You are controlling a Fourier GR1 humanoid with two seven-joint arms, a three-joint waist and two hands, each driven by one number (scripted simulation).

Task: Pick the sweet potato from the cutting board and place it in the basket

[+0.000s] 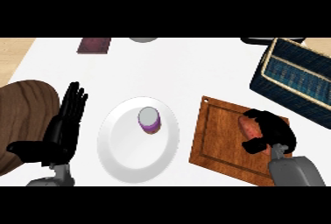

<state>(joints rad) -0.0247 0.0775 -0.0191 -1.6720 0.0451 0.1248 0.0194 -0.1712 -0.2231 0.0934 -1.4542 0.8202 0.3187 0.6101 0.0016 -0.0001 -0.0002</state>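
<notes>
Your counter is white, and it carries the following.

Cutting board: reddish wood, set at a tilt right of centre, with a small hole at its upper left corner.

Sweet potato: orange-brown, lying on the board near its right edge. You see only its left flank; the rest is covered.

Right hand: black, coming in from the lower right on a grey forearm. Its fingers and thumb curl round the sweet potato, so you can log it as grasping that item while the item is still over the board.

Basket: dark blue weave with a pale rim, at the upper right, apart from the board.

Plate: white, left of the board, holding a small purple cup with a grey top.

Left hand: at the left, fingers straight and upright, holding nothing, resting just beside the plate.

Round wooden item: brown, at the left edge, partly behind that hand.

Dark red flat item: at the top edge.
</notes>
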